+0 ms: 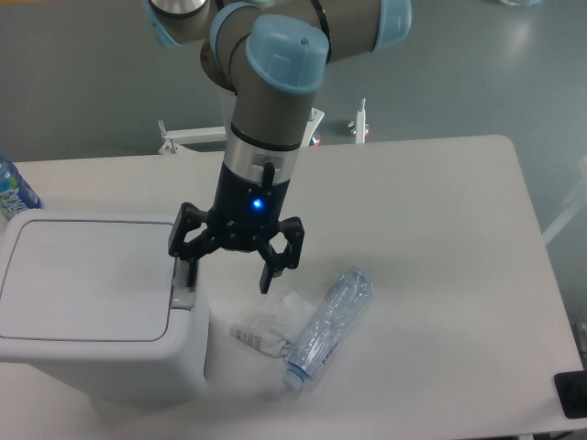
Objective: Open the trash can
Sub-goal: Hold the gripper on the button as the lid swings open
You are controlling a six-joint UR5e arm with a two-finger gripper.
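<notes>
The trash can [96, 312] is a large white boxy bin at the table's front left, its flat lid lying shut. A grey push-button tab [184, 295] sits at the lid's right edge. My gripper [227, 280] hangs open, pointing down, at the can's right side. Its left finger [190, 269] stands right over the grey tab, and I cannot tell whether it touches. The right finger hangs in the air beside the can, above the table. Nothing is between the fingers.
A crushed clear plastic bottle [327, 325] and a crumpled white wrapper [267, 325] lie on the table just right of the can. A blue-labelled bottle [13, 190] stands at the far left edge. A dark object [572, 394] sits at the front right corner.
</notes>
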